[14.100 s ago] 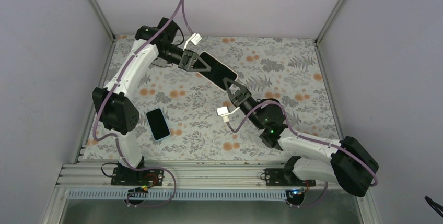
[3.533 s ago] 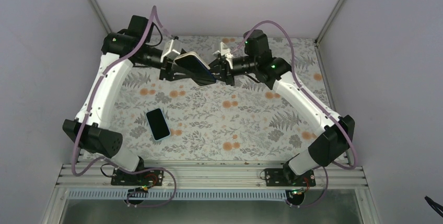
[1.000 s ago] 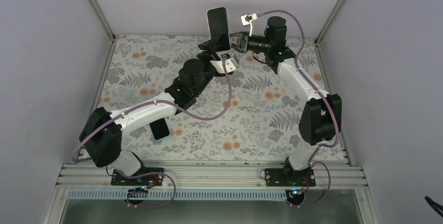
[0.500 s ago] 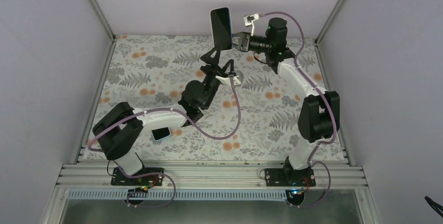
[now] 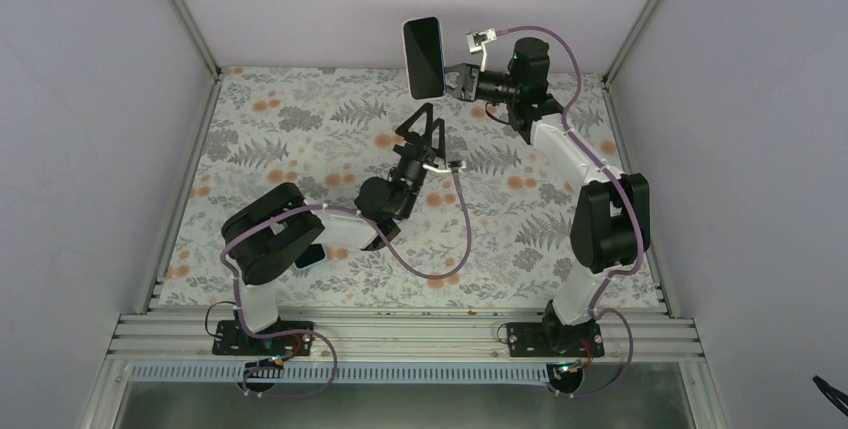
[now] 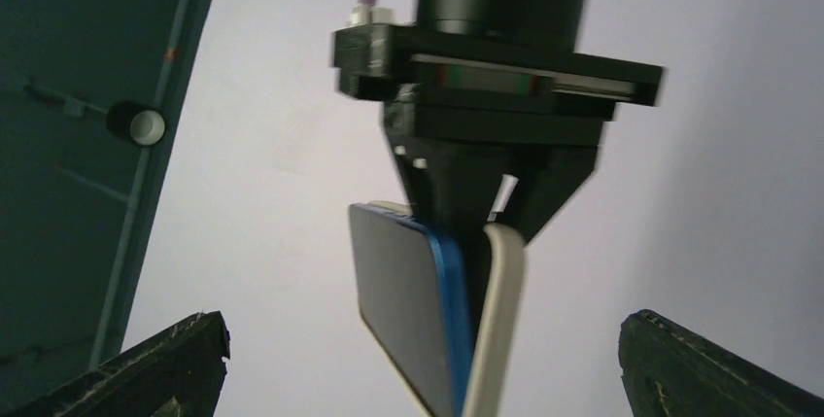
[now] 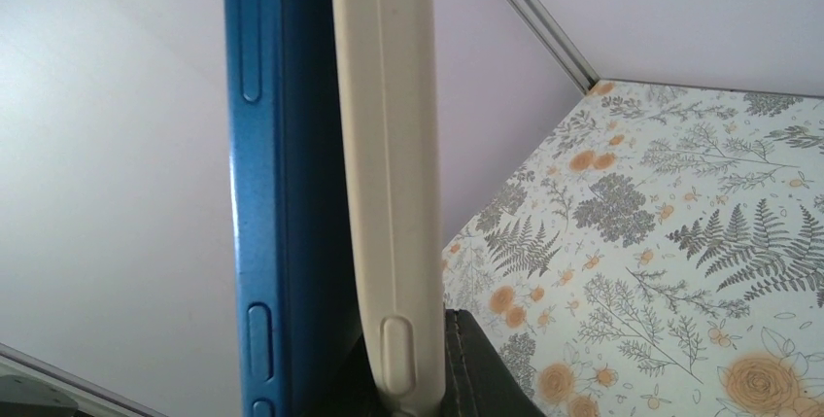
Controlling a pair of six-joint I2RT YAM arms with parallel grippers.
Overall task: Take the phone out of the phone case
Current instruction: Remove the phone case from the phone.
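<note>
Left hand [image 5: 427, 121] open, right hand [image 5: 447, 82] raised, clamped

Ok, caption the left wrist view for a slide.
Right gripper clamps one end of phone case, which splays apart from phone; left gripper's fingers open.

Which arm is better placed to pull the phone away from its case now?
Left: its left gripper is open, empty and aimed at the phone, while the right gripper holds the phone case aloft.
</note>
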